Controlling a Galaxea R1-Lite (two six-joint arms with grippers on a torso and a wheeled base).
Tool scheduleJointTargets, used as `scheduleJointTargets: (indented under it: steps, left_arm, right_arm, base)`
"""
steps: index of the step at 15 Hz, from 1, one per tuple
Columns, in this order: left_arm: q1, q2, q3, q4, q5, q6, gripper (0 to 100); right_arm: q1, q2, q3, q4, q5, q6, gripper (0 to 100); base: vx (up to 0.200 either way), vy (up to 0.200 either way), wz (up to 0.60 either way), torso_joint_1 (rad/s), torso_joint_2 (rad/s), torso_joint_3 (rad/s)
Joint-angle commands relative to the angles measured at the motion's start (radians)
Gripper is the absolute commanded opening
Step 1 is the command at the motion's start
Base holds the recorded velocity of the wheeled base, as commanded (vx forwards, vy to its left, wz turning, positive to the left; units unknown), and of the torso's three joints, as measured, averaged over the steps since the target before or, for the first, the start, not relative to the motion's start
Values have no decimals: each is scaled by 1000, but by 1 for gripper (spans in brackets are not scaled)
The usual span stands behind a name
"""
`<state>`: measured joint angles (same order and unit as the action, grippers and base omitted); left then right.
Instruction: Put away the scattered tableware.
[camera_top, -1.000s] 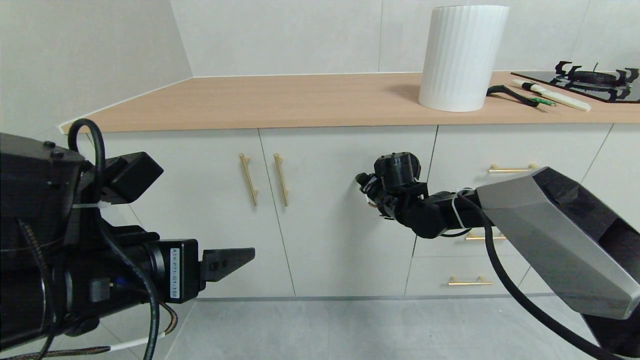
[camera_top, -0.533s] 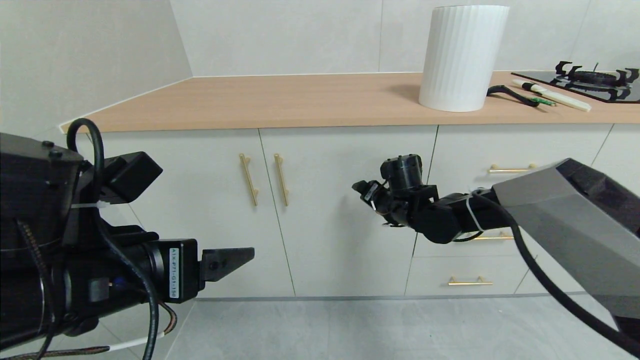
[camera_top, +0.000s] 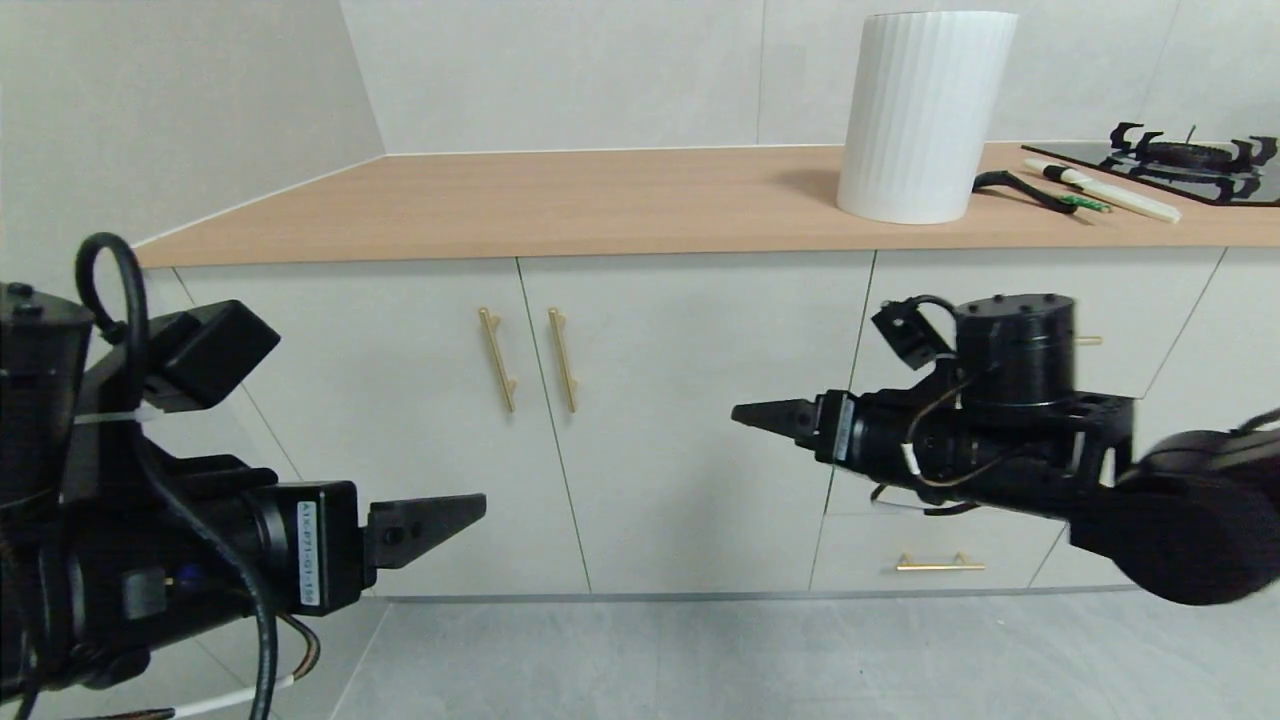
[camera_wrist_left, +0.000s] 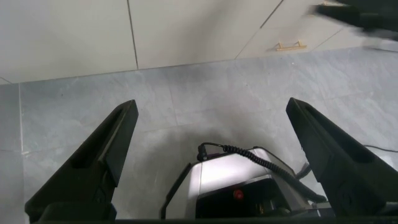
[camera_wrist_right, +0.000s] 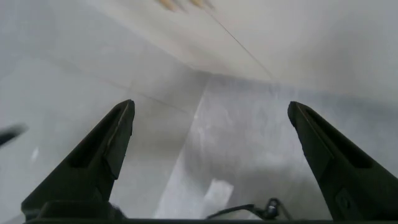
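On the wooden counter (camera_top: 560, 205) a tall white ribbed container (camera_top: 925, 115) stands at the right. Just right of it lie a black-handled utensil (camera_top: 1022, 188), green chopsticks (camera_top: 1086, 203) and a long cream utensil (camera_top: 1112, 193). Both arms hang below counter height, in front of the cabinets. My left gripper (camera_top: 435, 515) is at the lower left, open and empty; the left wrist view has its fingers (camera_wrist_left: 99, 158) spread wide over the floor. My right gripper (camera_top: 768, 414) points left before the cabinet doors, open and empty, its fingers (camera_wrist_right: 99, 152) wide apart.
A black gas hob (camera_top: 1190, 160) sits at the counter's far right. Below are two cabinet doors with upright gold handles (camera_top: 497, 358) and drawers with a gold handle (camera_top: 940, 565). Grey tiled floor (camera_top: 700, 660) runs in front.
The right arm has swung so that its gripper now points left and sits higher and farther right. The left arm has shifted slightly left.
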<state>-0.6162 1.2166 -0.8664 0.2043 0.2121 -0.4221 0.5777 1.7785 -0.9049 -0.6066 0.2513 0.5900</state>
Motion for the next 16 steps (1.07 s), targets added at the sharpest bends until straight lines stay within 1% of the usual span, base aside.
scheduleJointTargets:
  steps: [1,3,4,5,6,7,8,9,10,11,12,13,14,15,16]
  left_arm:
    - [44,-91,30,1,0,-1,100]
    - [118,-203,83,1,0,-1,100]
    - [142,-270,106,1,0,-1,100]
    - [151,-315,118,3,0,-1,100]
    - [191,-440,144,11,1,2,100]
    - [233,-517,162,24,0,11,100]
    - [269,-611,187,47,1,59,100]
    - [291,-701,210,72,1,111,100]
    - [312,-805,225,101,1,174,100]
    - [317,-824,225,110,1,184,100]
    - [372,-953,224,179,1,229,100]
    - [397,-994,225,199,0,240,100]
    - [409,-1039,228,215,0,252,100]
    - [426,-1097,236,238,0,270,100]
    - [435,-1120,241,251,3,281,100]
  right_arm:
    - [-4,-360,205,2,-26,-104,100]
    - [-12,-557,302,94,-125,-151,100]
    - [-13,-646,333,131,-167,-168,100]
    - [-13,-699,351,153,-187,-171,100]
    - [-13,-852,385,231,-256,-180,100]
    - [-16,-946,391,294,-302,-205,100]
    - [-16,-1061,394,390,-353,-237,100]
    - [-25,-1157,393,482,-382,-256,100]
    - [-98,-1245,391,565,-388,-262,100]
    - [-117,-1260,393,579,-388,-262,100]
    - [-259,-1366,394,653,-385,-266,100]
    - [-277,-1427,393,679,-385,-294,100]
    - [-297,-1490,393,708,-389,-354,100]
    - [-338,-1553,394,742,-391,-417,100]
    - [-368,-1582,394,763,-389,-446,100]
  base:
    - [0,0,0,0,0,0]
    - [0,0,0,0,0,0]
    - [0,0,0,0,0,0]
    - [0,0,0,0,0,0]
    - [0,0,0,0,0,0]
    - [0,0,0,0,0,0]
    - [0,0,0,0,0,0]
    - [0,0,0,0,0,0]
    - [0,0,0,0,0,0]
    - [0,0,0,0,0,0]
    - [0,0,0,0,0,0]
    - [0,0,0,0,0,0]
    - [0,0,0,0,0,0]
    - [0,0,0,0,0,0]
    - [0,0,0,0,0,0]
